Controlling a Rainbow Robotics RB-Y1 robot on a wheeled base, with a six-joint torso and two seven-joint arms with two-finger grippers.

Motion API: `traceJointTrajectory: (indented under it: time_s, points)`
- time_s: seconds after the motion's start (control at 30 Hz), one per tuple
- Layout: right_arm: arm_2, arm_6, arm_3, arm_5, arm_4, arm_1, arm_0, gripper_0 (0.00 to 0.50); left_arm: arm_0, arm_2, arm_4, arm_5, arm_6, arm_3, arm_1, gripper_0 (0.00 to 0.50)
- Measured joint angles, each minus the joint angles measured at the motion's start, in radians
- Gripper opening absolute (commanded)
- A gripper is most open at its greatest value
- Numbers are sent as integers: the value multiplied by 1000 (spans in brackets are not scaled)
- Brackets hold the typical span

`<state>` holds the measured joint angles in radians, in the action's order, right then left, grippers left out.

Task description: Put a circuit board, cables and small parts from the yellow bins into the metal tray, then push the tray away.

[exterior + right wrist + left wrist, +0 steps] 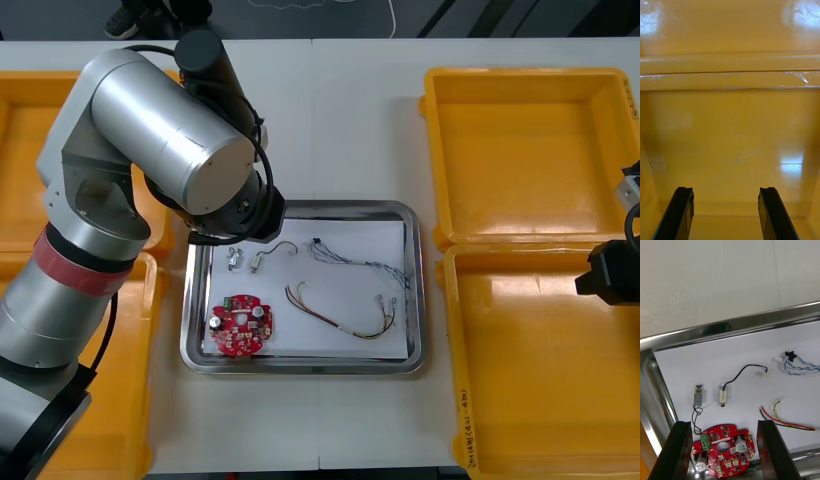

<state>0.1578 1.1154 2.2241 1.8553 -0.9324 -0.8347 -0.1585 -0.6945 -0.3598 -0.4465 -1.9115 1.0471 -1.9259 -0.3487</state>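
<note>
On the counter the tray lies in the middle, between two bins at the left and two at the right. Each pair is set one behind the other. In the tray, the circuit board lies in the near left corner, with two small metal parts side by side behind it. The far cable lies toward the far right corner. The near cable lies in front of it, right of the board. The left hand hangs over the tray's left part, and the right hand hangs over the near right bin.
</note>
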Motion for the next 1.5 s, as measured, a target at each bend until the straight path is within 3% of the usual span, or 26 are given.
traceJointTrajectory:
  time_s: [0.17,0.5,0.77,1.5]
  points:
    - [0,0,0,0,0,0,0,500,-1,42,-36,0,0,-57,-20,500]
    - [0,0,0,-1,0,0,0,500,-11,120,-200,0,0,-66,-169,500]
    - [0,0,0,-1,0,0,0,500,-11,215,-266,-1,0,-61,-271,500]
    - [0,0,1,-1,0,0,1,500,-15,299,-489,-1,0,150,-576,500]
